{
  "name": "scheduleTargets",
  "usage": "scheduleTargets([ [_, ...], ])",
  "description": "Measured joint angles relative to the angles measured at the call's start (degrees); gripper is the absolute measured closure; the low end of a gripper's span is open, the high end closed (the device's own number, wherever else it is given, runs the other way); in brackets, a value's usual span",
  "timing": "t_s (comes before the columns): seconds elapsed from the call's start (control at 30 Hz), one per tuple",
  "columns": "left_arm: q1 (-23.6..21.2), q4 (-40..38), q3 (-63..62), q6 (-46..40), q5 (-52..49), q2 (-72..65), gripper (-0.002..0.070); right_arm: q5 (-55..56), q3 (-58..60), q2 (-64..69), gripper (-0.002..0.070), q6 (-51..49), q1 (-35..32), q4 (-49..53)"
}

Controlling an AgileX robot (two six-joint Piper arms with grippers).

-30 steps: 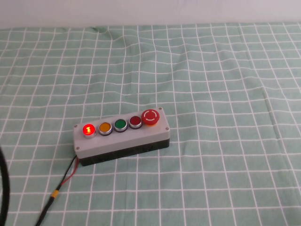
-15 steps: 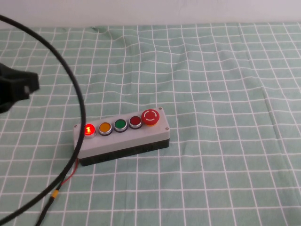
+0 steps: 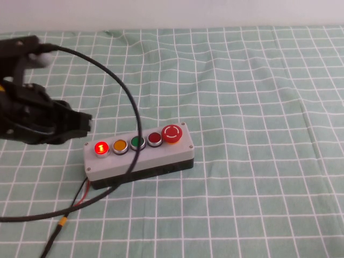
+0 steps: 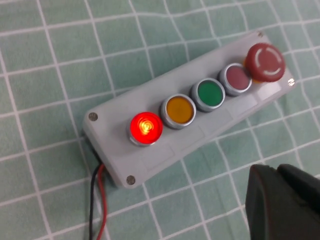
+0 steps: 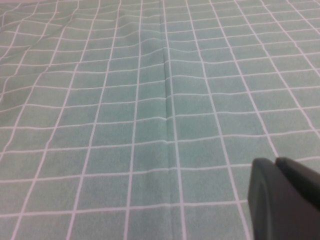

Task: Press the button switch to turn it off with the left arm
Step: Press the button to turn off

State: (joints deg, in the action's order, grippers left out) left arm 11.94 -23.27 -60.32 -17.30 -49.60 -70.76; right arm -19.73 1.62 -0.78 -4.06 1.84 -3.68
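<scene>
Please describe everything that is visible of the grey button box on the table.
The grey button box lies flat on the green checked cloth, a grey lid on a black base. Its row: the button switch glowing red, then orange, green, dark red, and a red mushroom button. Red and black wires leave its end. The left gripper hovers beside it, not touching; the right gripper is elsewhere.

Glowing red button switch [image 3: 100, 148] at leftmost end of grey box; left gripper [image 3: 80, 124] hovering just left, not touching.
</scene>
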Motion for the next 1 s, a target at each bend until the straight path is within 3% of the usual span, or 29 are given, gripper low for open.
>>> scheduleTargets([
  [0.23, 5.8, 13.2, -4.6, 11.8, 0.1, -8.2, 0.0678, 0.0, 0.0, 0.0, 0.0692, 0.0, 0.0, 0.0],
  [0.77, 6.2, 15.1, -8.5, 13.5, 2.1, -24.0, 0.0678, 0.0, 0.0, 0.0, 0.0692, 0.0, 0.0, 0.0],
  [1.0, 6.2, 15.1, -9.8, 13.6, 2.7, -24.9, 0.0678, 0.0, 0.0, 0.0, 0.0692, 0.0, 0.0, 0.0],
])
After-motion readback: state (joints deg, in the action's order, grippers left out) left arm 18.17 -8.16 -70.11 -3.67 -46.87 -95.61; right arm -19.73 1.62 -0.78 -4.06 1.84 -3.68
